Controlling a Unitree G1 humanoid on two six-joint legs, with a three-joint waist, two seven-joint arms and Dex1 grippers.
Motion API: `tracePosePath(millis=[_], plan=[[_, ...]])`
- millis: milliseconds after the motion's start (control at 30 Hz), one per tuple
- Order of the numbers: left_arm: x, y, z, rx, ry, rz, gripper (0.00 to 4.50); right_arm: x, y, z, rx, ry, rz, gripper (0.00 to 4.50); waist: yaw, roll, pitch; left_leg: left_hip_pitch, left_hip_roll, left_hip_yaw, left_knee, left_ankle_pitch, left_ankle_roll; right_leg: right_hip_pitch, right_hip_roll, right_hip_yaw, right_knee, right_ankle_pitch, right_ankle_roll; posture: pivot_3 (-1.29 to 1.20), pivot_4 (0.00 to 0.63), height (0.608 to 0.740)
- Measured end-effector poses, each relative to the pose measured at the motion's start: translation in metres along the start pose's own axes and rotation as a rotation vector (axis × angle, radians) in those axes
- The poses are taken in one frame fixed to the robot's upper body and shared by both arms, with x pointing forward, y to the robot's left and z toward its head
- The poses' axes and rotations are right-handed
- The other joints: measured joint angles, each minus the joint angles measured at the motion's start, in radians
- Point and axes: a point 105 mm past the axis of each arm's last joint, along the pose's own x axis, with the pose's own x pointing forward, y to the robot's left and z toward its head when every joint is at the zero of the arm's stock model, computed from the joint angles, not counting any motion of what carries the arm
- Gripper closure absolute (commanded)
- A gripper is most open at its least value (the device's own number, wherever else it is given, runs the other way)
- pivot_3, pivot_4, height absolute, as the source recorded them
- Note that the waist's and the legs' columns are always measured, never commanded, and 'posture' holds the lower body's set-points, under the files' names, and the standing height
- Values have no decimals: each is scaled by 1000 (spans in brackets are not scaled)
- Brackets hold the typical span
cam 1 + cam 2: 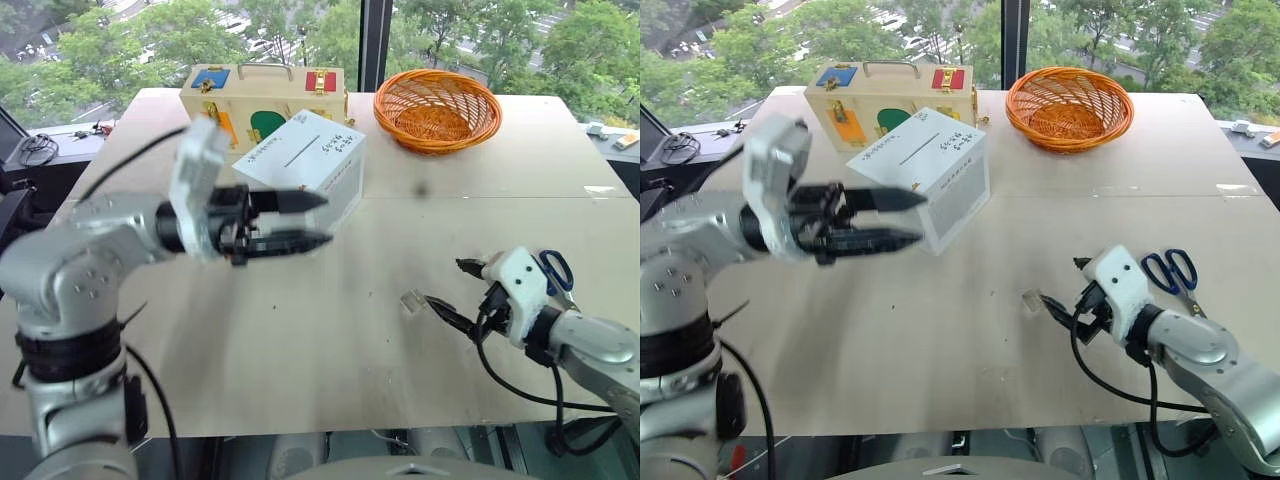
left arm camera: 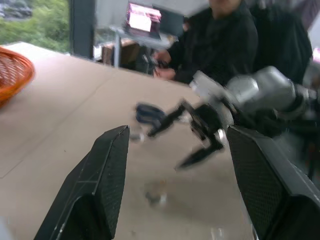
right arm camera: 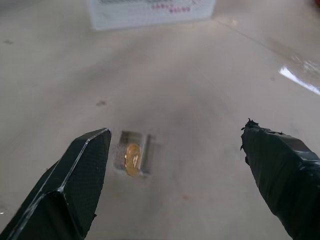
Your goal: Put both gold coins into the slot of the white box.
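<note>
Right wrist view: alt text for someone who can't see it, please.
A gold coin sits in a small clear plastic piece on the table, just ahead of the right end effector, its fingers open. The white box stands beyond.

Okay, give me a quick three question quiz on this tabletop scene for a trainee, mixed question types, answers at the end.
1. True or false: the right gripper is shut on a gold coin.
2. What does that coin sit in?
A) an orange basket
B) a small clear plastic holder
C) the slot of the white box
3. Fill in: the scissors have ____ handles.

Key
1. False: its fingers stand open on either side of the coin, not touching it.
2. B, the clear holder on the table.
3. Blue.
</note>
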Motion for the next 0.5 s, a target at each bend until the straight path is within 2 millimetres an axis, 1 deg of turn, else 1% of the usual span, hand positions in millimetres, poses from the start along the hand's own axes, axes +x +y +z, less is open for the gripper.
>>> tracePosePath(millis=[33,67,100,133,167,200,233,300,400,433,500], plan=[[1,-5,-16,2,26,-14,1396,2,4,-2,9,7,5,0,0,0,0,1,0,1,0,0,0,1,0,1,0,0,0,0,150,740],[2,-8,-28,-8,43,-23,1396,3,6,-5,19,18,8,0,1,0,0,1,0,0,-1,0,0,0,0,1,0,0,0,0,150,740],[1,-10,-39,-4,61,-21,1338,4,8,-9,30,31,11,259,4,0,0,-1,0,0,-1,0,0,-1,0,1,0,0,0,0,150,740],[0,-10,-46,8,73,-18,1321,4,11,-12,37,46,17,592,8,0,0,-1,0,0,0,0,0,-1,0,0,0,0,0,0,150,740],[0,-9,-48,30,80,-13,1321,5,13,-17,44,67,24,1001,13,0,0,-2,0,0,0,0,0,-1,0,-1,0,0,0,0,150,740],[-1,-8,-48,45,80,-10,1321,5,14,-19,45,75,26,1282,14,0,0,-3,0,0,1,0,0,-1,0,-2,-1,0,0,0,150,740],[-1,-7,-48,72,81,-1,1321,5,16,-22,47,86,28,1735,14,-1,0,-3,0,0,1,0,0,-1,0,-2,-1,0,0,0,150,740],[-3,-3,-50,101,88,19,1321,6,18,-26,43,98,23,1735,9,0,0,-3,0,-1,1,0,0,-1,0,0,-1,0,0,0,150,740],[-6,0,-59,101,110,37,1321,8,15,-27,43,95,-19,1735,3,0,0,-3,0,-1,0,0,0,-2,1,0,-1,0,0,0,150,740],[-6,-1,-61,97,115,33,1321,9,14,-27,47,95,-23,1968,4,0,0,-4,0,-1,0,0,0,-3,1,0,-1,0,0,0,150,740],[-6,-1,-64,92,119,21,1321,11,15,-25,71,82,-29,2573,5,0,0,-4,1,-1,0,0,0,-3,1,-1,-1,0,0,0,150,740]])
